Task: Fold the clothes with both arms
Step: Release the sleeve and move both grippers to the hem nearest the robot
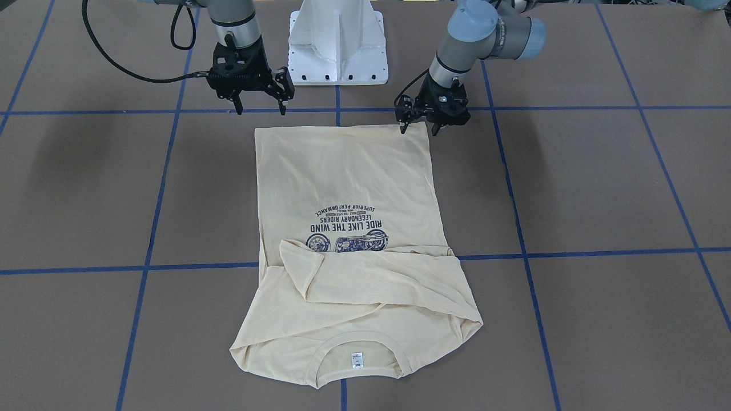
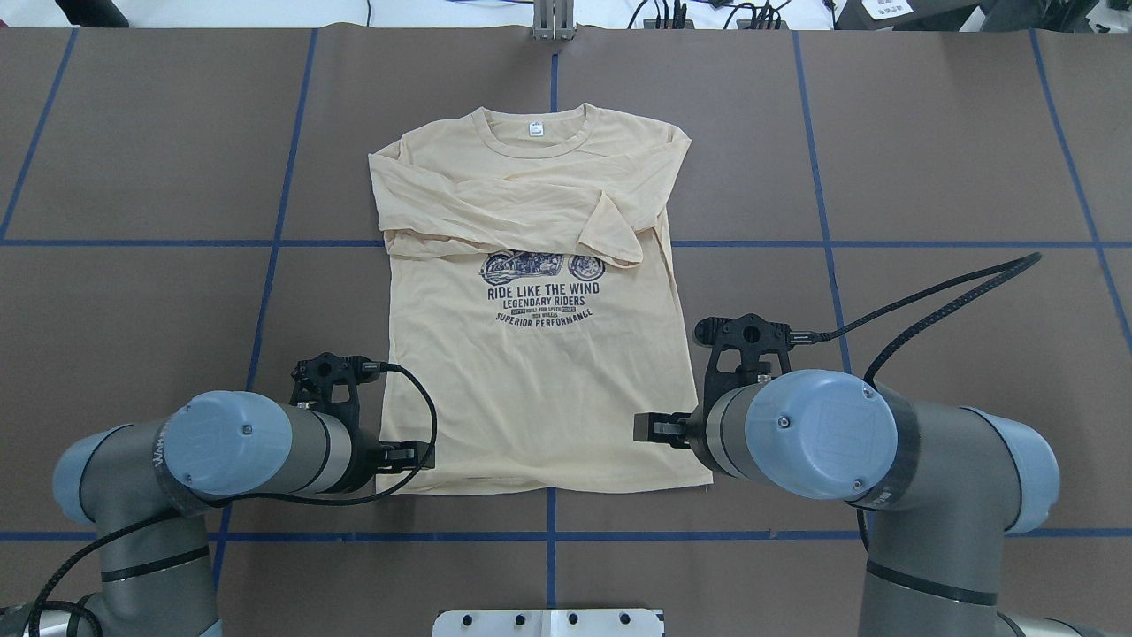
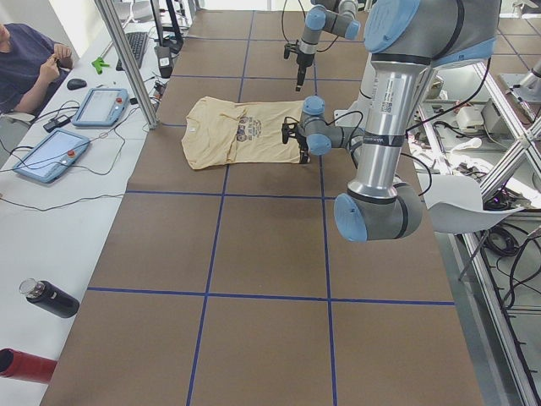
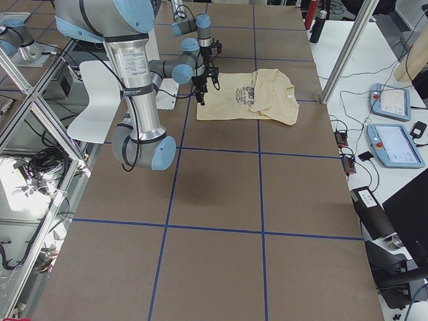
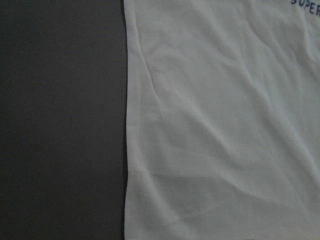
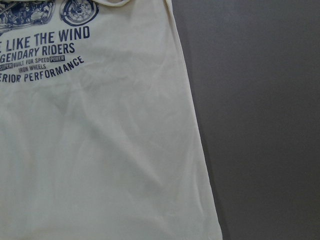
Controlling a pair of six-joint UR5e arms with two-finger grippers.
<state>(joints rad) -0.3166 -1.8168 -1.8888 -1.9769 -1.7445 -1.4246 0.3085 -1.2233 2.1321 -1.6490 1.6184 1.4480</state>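
The clothes are one cream-yellow long-sleeved shirt (image 1: pixel 348 182), lying flat on the brown table with its print facing up. Both sleeves are folded across the chest, and the collar with its white label (image 2: pixel 535 128) points away from the robot. My left gripper (image 1: pixel 420 130) hovers open over the hem corner on my left side, holding nothing. My right gripper (image 1: pixel 260 108) is open too, well above the table just behind the other hem corner. The left wrist view shows the shirt's side edge (image 5: pixel 127 125), and the right wrist view shows the opposite edge (image 6: pixel 192 125).
The white pedestal base (image 1: pixel 338 45) stands right behind the hem. Blue tape lines (image 1: pixel 160 268) grid the table. A person (image 3: pixel 25 59) sits at a side bench with tablets (image 3: pixel 101 106). Two bottles (image 3: pixel 46 298) lie near that bench's end.
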